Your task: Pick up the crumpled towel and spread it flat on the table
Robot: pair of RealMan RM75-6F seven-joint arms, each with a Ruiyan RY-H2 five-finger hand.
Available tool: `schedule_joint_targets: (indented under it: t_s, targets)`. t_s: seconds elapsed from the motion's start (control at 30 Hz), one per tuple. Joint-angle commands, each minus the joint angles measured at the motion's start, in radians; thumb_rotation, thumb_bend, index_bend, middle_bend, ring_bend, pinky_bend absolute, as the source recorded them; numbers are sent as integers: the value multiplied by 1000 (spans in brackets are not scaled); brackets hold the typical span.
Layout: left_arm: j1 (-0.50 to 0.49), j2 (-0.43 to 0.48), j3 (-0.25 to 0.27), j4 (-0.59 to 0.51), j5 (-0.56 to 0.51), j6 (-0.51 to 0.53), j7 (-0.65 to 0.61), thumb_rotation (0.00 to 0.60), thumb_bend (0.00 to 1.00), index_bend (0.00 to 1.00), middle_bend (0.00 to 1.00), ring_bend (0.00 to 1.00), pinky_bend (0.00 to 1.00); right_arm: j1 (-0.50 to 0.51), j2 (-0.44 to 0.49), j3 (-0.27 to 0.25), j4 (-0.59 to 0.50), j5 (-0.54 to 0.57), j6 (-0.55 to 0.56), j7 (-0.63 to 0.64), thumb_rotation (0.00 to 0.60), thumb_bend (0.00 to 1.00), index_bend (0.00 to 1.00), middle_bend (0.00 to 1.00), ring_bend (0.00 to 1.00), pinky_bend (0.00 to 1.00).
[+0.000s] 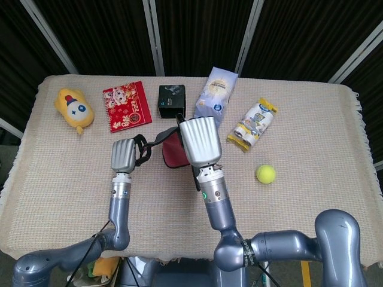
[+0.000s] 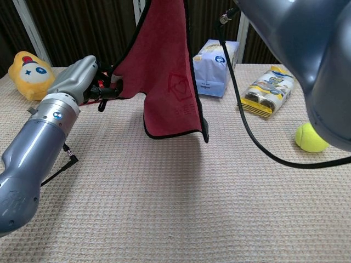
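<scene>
Left hand point(image 2: 82, 82): pinching one side edge of the red towel point(image 2: 167, 82), pulled out toward the left edge of the table point(image 1: 335, 197).
Right hand point(image 1: 199, 142): raised above the table's middle, holding the towel's top – exact grip hidden.
Towel: hanging in the air, not touching the table; soft, light, limp – probably best taken at corners, far apart.
Around: black box point(image 1: 172, 100) and blue bag point(image 1: 216, 89) near the far edge, red booklet point(image 1: 125, 106) and yellow toy point(image 1: 74, 109) at far left, snack pack point(image 1: 254, 122) and tennis ball point(image 1: 266, 174) at right.
In the way: likely nothing on the near side.
</scene>
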Motion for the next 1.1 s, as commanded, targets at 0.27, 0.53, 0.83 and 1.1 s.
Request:
schedule_joint_targets:
  t_s: [0.27,0.53,0.83,1.1]
  targets:
    - [-4,10,-2,1,8,8,-4,600,472,627,675,710,798,-8,8,-2,0,0,-1,4,600,624,716,1000,1000,947]
    - [-12,75,-17,-54,30,28,23,600,470,653,676,710,798,-21,26,-1,-18,1,1,9,600,623,716,1000,1000,947]
    - [-23,173,-51,-198,16,20,86,600,470,657,675,710,797,-49,46,-13,-45,7,2,30,600,624,716,1000,1000,947]
    - [-26,246,-75,-345,-9,24,149,600,473,664,675,710,798,-84,66,-35,-63,3,-5,75,600,624,716,1000,1000,947]
